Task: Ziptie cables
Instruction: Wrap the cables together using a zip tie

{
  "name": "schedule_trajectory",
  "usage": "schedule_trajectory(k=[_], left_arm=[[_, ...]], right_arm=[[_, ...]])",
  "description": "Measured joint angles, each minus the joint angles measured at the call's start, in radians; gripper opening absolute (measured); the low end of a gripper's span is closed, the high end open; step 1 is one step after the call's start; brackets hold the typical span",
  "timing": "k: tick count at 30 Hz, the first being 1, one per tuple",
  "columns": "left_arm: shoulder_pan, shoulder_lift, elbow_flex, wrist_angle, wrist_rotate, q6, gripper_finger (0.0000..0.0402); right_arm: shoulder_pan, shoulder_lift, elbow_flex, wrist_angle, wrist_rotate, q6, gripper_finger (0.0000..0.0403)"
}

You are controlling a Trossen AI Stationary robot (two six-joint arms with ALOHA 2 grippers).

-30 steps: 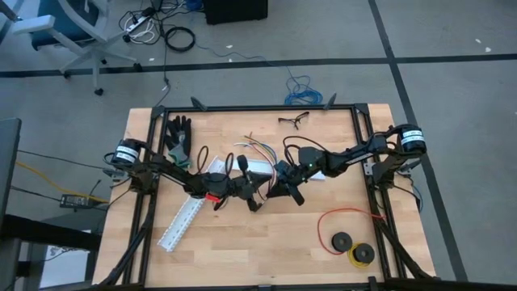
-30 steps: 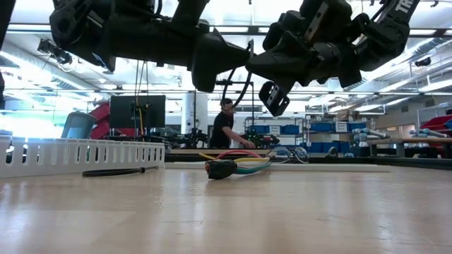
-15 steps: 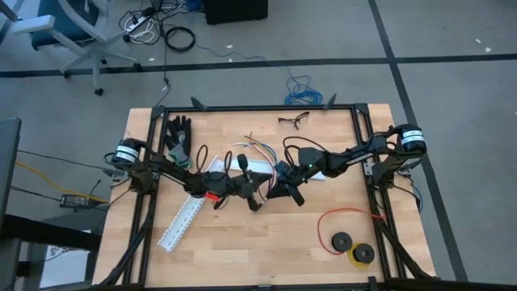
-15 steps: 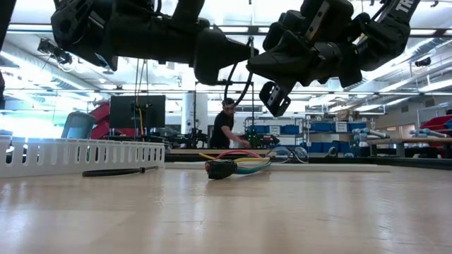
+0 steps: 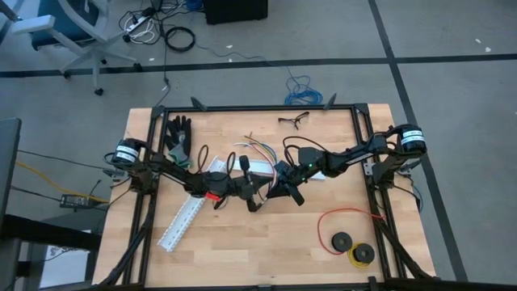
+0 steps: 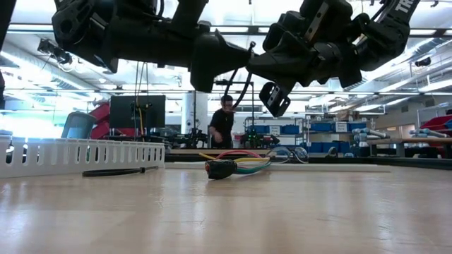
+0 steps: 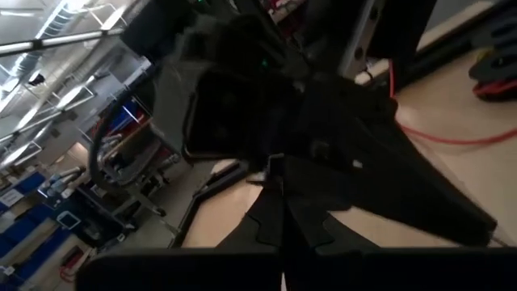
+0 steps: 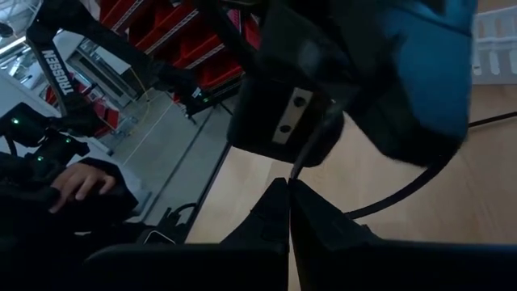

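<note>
Two dark robot arms meet over the middle of a wooden table point(image 5: 266, 250), both raised clear of its surface. The left claw point(image 5: 257, 200) has its two fingers pressed fully together, and they pinch a thin black zip tie; its wrist view shows the closed fingertips point(image 7: 283, 234) pointing at the dark bulk of the other arm. The right claw point(image 5: 284, 187) is likewise fully closed on a thin black zip tie, its fingertips point(image 8: 288, 212) meeting in a single seam in its own wrist view, with a black cable and the other arm's housing just ahead. The two claws hang near each other, and whether they touch cannot be told.

The cables point(image 5: 257, 149), one loose bundle of thin coloured wires, lie on the table toward its far side, between the two arms and under neither claw. From table height the bundle ends in one small dark plug point(image 6: 220, 168), resting on the wood well below both arms.

Also on the table: one long white slotted channel point(image 5: 181, 222) lying at a slant near the left arm, one black glove point(image 5: 178, 134) at the far left corner, one pair of glasses point(image 5: 294, 120) at the far edge, one red wire loop point(image 5: 343, 218) at the near right, with two black spools point(image 5: 351, 246) beside it.

One person point(image 6: 223, 125) stands in the room beyond the table.
</note>
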Motion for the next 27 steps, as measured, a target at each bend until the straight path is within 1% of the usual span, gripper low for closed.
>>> schedule_trajectory(k=[7, 13, 19, 27], left_arm=[[-0.003, 0.000, 0.000, -0.014, 0.000, 0.000, 0.0000], [-0.003, 0.000, 0.000, -0.030, -0.017, 0.002, 0.0000], [0.009, 0.000, 0.000, 0.004, -0.044, -0.002, 0.0000], [0.013, 0.000, 0.009, 0.002, -0.033, -0.007, 0.0000]], right_arm=[[-0.019, 0.000, 0.000, 0.000, -0.004, 0.034, 0.0000], [-0.029, 0.000, 0.000, 0.000, -0.062, 0.045, 0.0000], [0.001, 0.000, 0.000, 0.000, -0.064, 0.034, 0.0000], [0.004, 0.000, 0.019, -0.003, -0.062, 0.008, 0.0000]])
